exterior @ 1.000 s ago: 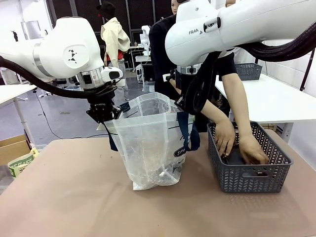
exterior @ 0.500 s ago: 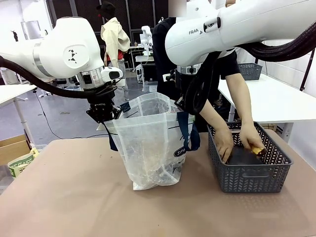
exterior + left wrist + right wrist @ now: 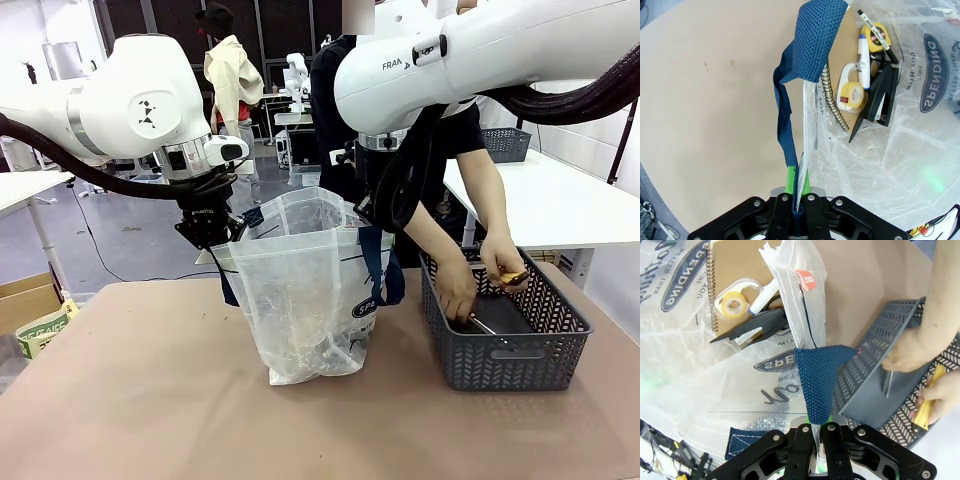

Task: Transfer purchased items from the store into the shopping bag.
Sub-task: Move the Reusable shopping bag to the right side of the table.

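The tan counter (image 3: 130, 400) lies bare across its near and left stretches. Its right edge runs just beside the dark grey lattice-sided plastic basket (image 3: 505, 365). Only a narrow strip of bare counter separates that basket from the translucent whitish plastic shopping bag with navy strap handles (image 3: 300, 300), which stands mid-counter with its mouth wide.

The left fingers (image 3: 795, 175) are clamped together on the bag's left rim and a navy strap. The right fingers (image 3: 821, 421) are pinched shut on the strap at the right rim.

Down in the bag we see a tan spiral-bound cardboard notebook (image 3: 842, 45), a clear dispenser with a roll of yellowish tape (image 3: 850, 90), a white marker (image 3: 863, 55), a small yellow-and-black object (image 3: 875, 36) and a black stapler (image 3: 881, 95).

In the basket, the person's hand nearer the bag (image 3: 458, 295) reaches low beside a thin silvery stick (image 3: 487, 328). The person's other hand (image 3: 500, 268) is above the rim, gripping a yellow stick-like item (image 3: 515, 278).

The right arm's black cable bundle (image 3: 405, 190) hangs over the bag's right side, between bag mouth and basket. Off the counter's left edge sit a brown cardboard box (image 3: 25, 295) and a green-and-white pack (image 3: 42, 333).
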Robot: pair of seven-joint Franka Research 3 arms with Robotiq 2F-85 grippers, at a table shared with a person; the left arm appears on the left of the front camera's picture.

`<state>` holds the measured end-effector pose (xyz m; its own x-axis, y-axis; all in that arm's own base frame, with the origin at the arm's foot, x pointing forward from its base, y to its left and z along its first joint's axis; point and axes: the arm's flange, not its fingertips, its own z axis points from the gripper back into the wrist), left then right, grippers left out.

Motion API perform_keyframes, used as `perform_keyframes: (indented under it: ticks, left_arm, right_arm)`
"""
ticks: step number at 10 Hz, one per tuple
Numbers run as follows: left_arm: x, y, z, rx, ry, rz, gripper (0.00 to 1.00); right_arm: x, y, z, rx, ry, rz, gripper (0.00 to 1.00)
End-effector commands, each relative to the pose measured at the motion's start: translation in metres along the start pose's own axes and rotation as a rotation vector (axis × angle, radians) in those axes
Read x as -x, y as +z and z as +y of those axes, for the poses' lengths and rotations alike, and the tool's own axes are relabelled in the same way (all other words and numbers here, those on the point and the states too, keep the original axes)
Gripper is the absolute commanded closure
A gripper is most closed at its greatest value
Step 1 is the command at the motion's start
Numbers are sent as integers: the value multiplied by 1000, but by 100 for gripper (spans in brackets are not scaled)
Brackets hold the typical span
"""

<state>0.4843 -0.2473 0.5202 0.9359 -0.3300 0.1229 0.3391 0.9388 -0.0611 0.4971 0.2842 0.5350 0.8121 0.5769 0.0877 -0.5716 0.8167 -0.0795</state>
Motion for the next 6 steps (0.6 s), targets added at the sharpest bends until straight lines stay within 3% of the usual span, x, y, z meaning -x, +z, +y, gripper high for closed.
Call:
perform_keyframes:
  ticks: [1, 6]
  left_arm:
    - [0, 0, 0, 0, 1, 1, 100]
    - [0, 0, 0, 0, 1, 1, 100]
  right_arm:
    - [0, -1, -1, 1, -1, 1, 100]
    - [0, -1, -1, 1, -1, 1, 100]
